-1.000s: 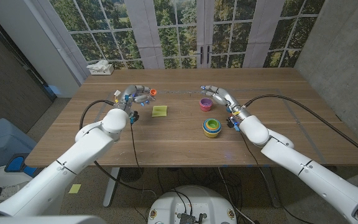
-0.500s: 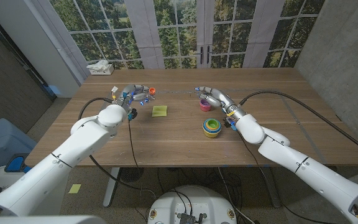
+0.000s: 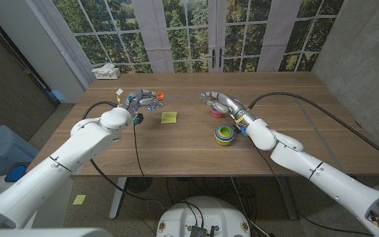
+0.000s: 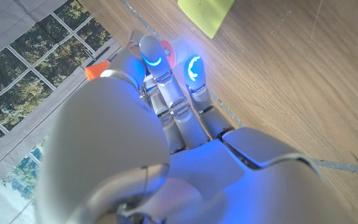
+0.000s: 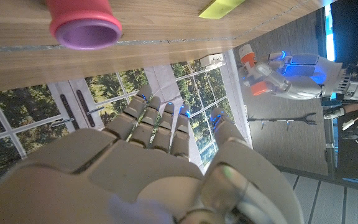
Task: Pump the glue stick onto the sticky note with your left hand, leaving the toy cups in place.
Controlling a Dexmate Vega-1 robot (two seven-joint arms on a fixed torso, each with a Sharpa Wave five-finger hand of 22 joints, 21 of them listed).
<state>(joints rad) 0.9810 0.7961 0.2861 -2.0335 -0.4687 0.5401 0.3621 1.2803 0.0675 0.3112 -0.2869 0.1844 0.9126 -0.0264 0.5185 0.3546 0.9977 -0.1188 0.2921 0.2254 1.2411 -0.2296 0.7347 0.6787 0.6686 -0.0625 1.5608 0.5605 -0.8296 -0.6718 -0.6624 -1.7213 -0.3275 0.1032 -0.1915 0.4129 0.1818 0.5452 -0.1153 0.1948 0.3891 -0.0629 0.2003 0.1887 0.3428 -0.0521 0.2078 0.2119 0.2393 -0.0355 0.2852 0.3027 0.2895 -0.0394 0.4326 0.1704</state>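
Observation:
My left hand [image 3: 139, 100] grips the glue stick [image 3: 159, 97], whose orange end points toward the table's middle; it shows again as the glue stick [image 5: 247, 59] in the right wrist view. The yellow sticky note [image 3: 169, 117] lies just nearer than that hand, and is also visible as the sticky note [image 4: 207, 9]. My right hand [image 3: 218, 101] hovers with fingers spread and nothing in it, just beyond the pink-and-purple toy cup [image 3: 217, 111], seen too as the cup [image 5: 83, 22]. A stack of coloured toy cups [image 3: 224, 134] stands nearer to me.
A white tissue box [image 3: 106, 72] sits at the table's far left corner. Black cables run along both arms over the wooden table [image 3: 176, 148]. Windows stand behind the far edge.
My right hand has moved left and away from me, to above the pink cup. The left hand with the glue stick has shifted only slightly; its arm has swung outward.

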